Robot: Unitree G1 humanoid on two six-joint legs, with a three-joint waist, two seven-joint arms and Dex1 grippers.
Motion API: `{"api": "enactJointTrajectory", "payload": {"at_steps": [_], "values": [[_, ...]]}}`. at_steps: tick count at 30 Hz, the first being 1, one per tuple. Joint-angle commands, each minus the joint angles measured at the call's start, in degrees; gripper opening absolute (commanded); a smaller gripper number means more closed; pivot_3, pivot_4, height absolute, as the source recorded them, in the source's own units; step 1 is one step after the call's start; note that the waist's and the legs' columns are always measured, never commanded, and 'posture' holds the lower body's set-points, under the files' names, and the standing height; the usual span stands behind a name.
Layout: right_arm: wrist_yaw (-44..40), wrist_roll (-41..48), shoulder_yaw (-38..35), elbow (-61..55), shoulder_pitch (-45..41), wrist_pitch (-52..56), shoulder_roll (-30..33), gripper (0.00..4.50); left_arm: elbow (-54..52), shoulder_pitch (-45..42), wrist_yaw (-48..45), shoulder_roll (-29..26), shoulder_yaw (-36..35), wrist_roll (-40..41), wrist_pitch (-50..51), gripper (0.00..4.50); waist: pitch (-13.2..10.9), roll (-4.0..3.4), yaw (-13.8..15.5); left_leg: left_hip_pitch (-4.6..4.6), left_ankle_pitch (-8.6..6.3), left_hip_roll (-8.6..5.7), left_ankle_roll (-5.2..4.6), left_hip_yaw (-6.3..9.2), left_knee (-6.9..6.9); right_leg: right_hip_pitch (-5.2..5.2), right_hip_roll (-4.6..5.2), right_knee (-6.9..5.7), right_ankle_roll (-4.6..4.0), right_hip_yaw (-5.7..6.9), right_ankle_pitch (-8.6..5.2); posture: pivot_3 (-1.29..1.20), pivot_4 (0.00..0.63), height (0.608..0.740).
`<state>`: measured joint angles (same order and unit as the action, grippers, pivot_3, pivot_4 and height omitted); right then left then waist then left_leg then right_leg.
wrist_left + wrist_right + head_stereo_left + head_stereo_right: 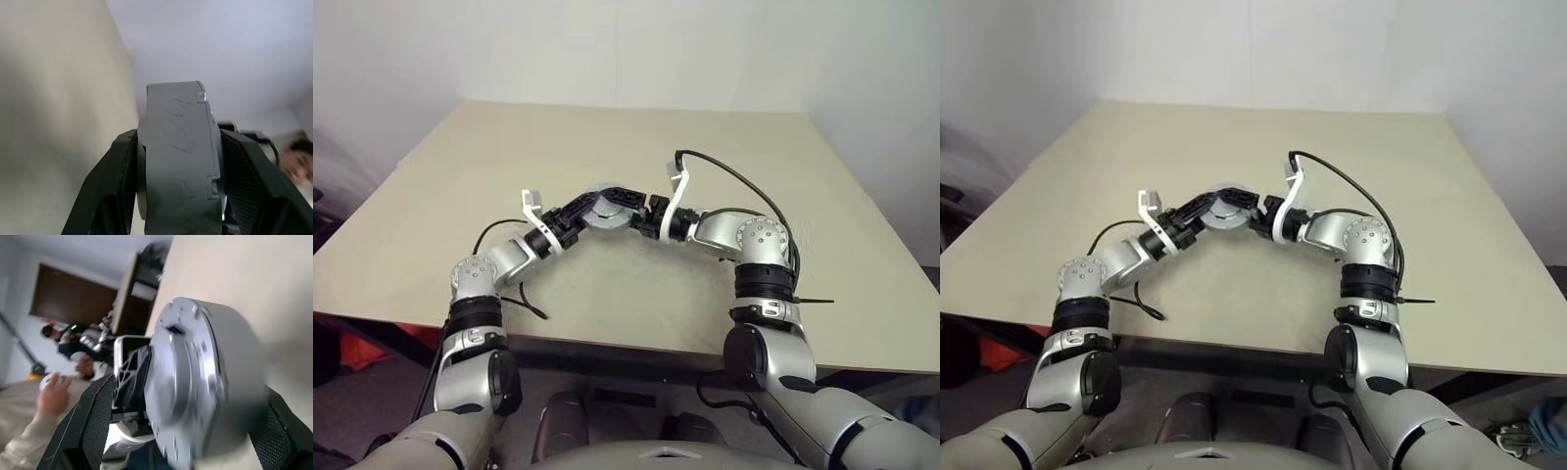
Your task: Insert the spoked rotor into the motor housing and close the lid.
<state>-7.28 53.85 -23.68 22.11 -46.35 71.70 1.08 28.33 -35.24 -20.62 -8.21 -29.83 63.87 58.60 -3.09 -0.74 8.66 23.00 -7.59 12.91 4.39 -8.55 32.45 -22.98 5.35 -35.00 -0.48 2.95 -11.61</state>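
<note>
The motor housing (607, 211) hung above the middle of the bench (724, 147), pinched in my left claw (594, 208). My right claw (636, 209) stood spread wide around its right side, seemingly not pressing it. A person's hand (53, 394) showed behind.

motor housing (605, 209) up off the table (705, 147), over its middle, between the two grippers. left gripper (597, 208) on its left side, fingers (112, 186) pressed against both flat faces. right gripper (631, 204) on its right side, fingers (93, 421) spread around it. person's hand (51, 394) off beyond the table's edge, behind the left gripper in the right wrist view.
</note>
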Motion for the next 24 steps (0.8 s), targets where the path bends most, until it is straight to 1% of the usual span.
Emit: {"api": "enactJointTrajectory", "payload": {"at_steps": [1, 4, 7, 14, 17, 19, 21, 23, 24], "values": [[0.07, -2.16, 0.66, -1.32, -0.43, -3.74, 0.60, 4.48, -1.43, -0.93, 1.33, -1.23, -5.42, -0.28, -9.47, 2.21, 0.00, 0.00, -0.08, 0.00, 0.00, 0.00, 0.00, 0.00, 0.00, 0.00, 0.00, 0.00, 0.00, 0.00, 0.00, 0.00, 0.000, 0.740], [-0.32, -2.67, 0.43, -0.57, -0.43, -4.29, 0.75, 4.48, -0.41, -0.71, 2.99, -2.24, -8.23, -1.67, -15.75, 2.21, 0.00, 0.00, -0.06, 0.00, 0.00, 0.02, 0.00, 0.01, 0.00, -0.01, -0.02, 0.01, 0.02, 0.01, 0.01, 0.00, 0.000, 0.740], [-0.63, -2.90, 0.06, -0.18, -0.57, -4.57, 1.08, 4.48, 2.20, -0.84, 6.70, -3.65, -11.55, -3.36, -22.20, 2.21, 0.00, 0.01, -0.05, 0.00, -0.01, 0.01, -0.01, 0.01, 0.00, 0.00, -0.02, 0.02, 0.02, 0.01, 0.01, 0.00, 0.000, 0.740], [-0.57, -3.44, -0.40, 0.38, -0.97, -5.17, 1.01, 4.48, 11.14, -2.20, 14.69, -6.45, -15.13, -8.04, -31.91, 2.21, 0.03, 0.07, 0.15, 0.05, -0.01, 0.01, -0.02, 0.03, 0.03, 0.03, 0.00, 0.03, 0.03, 0.02, 0.01, 0.00, 0.000, 0.740], [-0.73, -3.71, -0.17, 0.28, -0.94, -5.24, 0.76, 4.48, 13.56, -2.73, 15.37, -7.21, -15.25, -9.24, -33.54, 2.21, 0.08, 0.16, 0.10, 0.00, -0.01, 0.02, -0.01, 0.04, 0.08, 0.13, 0.01, 0.02, 0.01, 0.04, 0.00, 0.00, 0.000, 0.740], [-0.87, -3.84, -0.11, 0.23, -0.97, -5.22, 0.68, 4.48, 14.02, -2.99, 15.34, -7.36, -15.30, -9.34, -33.70, 2.21, 0.08, 0.16, -0.02, -0.22, -0.01, 0.02, -0.01, 0.04, 0.07, 0.22, 0.00, 0.01, -0.03, 0.01, -0.06, 0.00, 0.000, 0.740], [-1.01, -4.02, -0.01, 0.34, -0.96, -5.30, 0.70, 4.48, 14.33, -3.06, 15.37, -7.58, -15.19, -9.55, -33.72, 2.21, 0.08, 0.16, -0.07, -0.31, 0.00, 0.02, 0.00, 0.04, 0.06, 0.29, 0.00, 0.00, 0.23, 0.00, -0.21, 0.00, 0.000, 0.740], [-1.10, -4.13, 0.07, 0.41, -0.95, -5.32, 0.72, 4.48, 14.53, -3.01, 15.40, -7.78, -15.03, -9.72, -33.72, 2.21, 0.08, 0.16, -0.11, -0.47, 0.00, 0.02, 0.01, 0.03, 0.05, 0.37, 0.00, -0.04, 0.26, -0.02, -0.23, 0.00, 0.000, 0.740], [-1.17, -4.18, 0.16, 0.41, -0.95, -5.26, 0.73, 4.49, 14.33, -2.77, 15.46, -7.89, -14.85, -9.93, -33.64, 2.53, 0.08, 0.16, -0.11, -0.54, 0.00, 0.02, 0.01, 0.03, 0.04, 0.40, 0.00, -0.07, 0.26, -0.04, -0.23, 0.00, 0.000, 0.740]]}}
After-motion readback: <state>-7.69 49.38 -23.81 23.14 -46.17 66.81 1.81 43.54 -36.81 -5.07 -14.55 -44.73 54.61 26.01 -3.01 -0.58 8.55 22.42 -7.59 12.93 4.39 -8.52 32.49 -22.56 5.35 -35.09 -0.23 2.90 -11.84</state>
